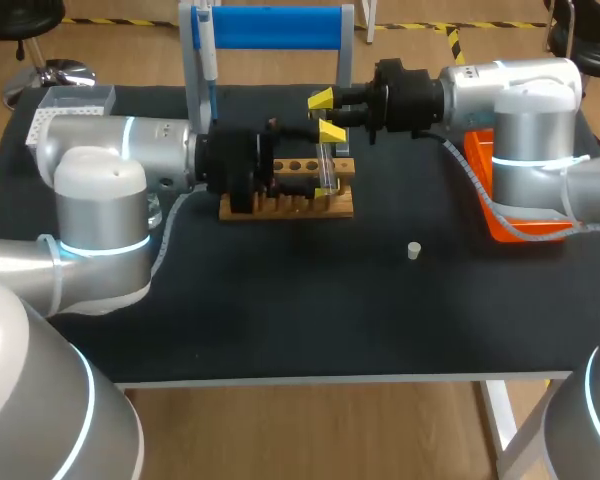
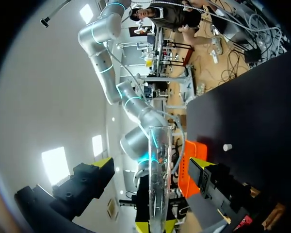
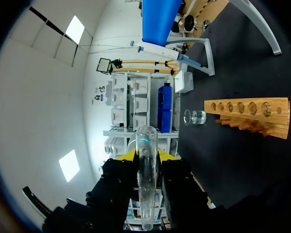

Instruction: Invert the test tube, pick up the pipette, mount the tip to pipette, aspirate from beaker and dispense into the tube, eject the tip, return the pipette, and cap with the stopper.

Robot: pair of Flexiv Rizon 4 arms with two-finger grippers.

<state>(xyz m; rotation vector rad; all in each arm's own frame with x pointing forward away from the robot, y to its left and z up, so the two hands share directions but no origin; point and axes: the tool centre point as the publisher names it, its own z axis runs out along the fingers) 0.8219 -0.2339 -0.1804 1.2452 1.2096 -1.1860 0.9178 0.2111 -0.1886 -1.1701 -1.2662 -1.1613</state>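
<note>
Between the two pincers, above the back half of the desk (image 1: 280, 320), the test tube (image 3: 146, 194) hangs lengthwise. It seems closer to level than upright, with its rounded end toward the far side and its mouth toward the near side. The right pincer (image 3: 145, 155) is clamped on it near the rounded end, fingers drawn close with the glass between them. The left pincer (image 2: 152, 162) faces it with fingers spread wide, one on either side of the tube and neither touching. The tube looks like thin clear glass: light, stiff, and smooth enough to slip or twist in a weak hold. It would likely crack under a hard squeeze or a knock against the wooden rack (image 1: 285, 207) close by. A second hold would best go on the bare middle of the barrel, away from the mouth and from the right fingers, with both pads square to the glass. The desk is flat, black and matte, and a round tube set down on it would probably roll. The rack stands near its middle, with a small beaker (image 3: 194, 117) by the rack's left end. The blue pipette stand (image 1: 270, 27) is behind, with the pipette (image 1: 207, 50) hanging on it. An orange bin (image 1: 515, 228) sits at the right, and the stopper (image 1: 414, 250) lies alone toward the front, well apart from the rack.
</note>
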